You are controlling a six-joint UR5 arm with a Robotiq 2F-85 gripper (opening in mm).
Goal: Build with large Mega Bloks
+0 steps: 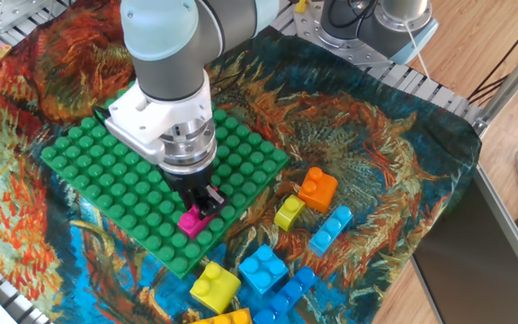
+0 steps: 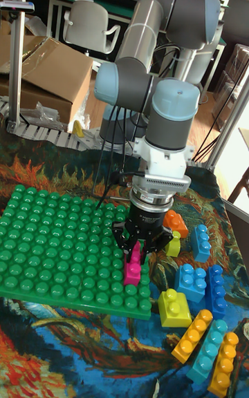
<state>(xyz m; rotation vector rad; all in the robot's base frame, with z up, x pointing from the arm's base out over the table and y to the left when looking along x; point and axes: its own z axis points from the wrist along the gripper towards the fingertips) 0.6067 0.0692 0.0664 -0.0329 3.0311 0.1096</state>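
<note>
No lettering, label, brand mark or number can be read in either view; the arm's housings show no legible marking; the bricks and the green baseplate carry only studs; the patterned cloth bears painted swirls and no words; the cardboard box behind, in the tall fixed view, shows no print that can be made out.

Grey arm [image 2: 162, 21], pale-blue joint caps, white wrist flange, black jaws.
</note>
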